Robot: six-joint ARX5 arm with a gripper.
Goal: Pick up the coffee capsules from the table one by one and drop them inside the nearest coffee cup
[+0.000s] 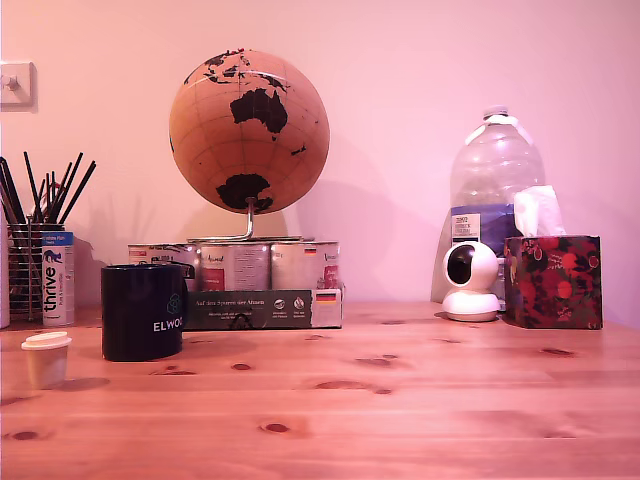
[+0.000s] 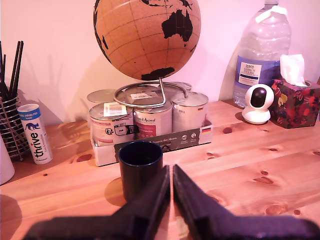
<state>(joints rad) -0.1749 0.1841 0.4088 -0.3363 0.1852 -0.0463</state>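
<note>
Pine table (image 1: 420, 400), knotty and warm, carries everything. Largest on it is a cork globe (image 1: 249, 131) whose metal stand rests on a tray of tins (image 1: 262, 285). At the exterior view's right a big water bottle (image 1: 496, 190) stands behind a floral tissue box (image 1: 553, 281) and a small white camera (image 1: 471, 280). At that view's left a wire holder (image 1: 28, 265) of dark sticks stands beside a "thrive" tube (image 1: 57, 277). The navy mug (image 1: 144, 311) sits upright just in front of the tray's left end, open and looking empty in the wrist view. The cream capsule (image 1: 46, 359) stands upright on the table, near the mug on its left and apart from it. The gripper (image 2: 171, 176) shows only in the wrist view, its fingers pressed together with nothing between them, well back from the mug and higher than it.
</note>
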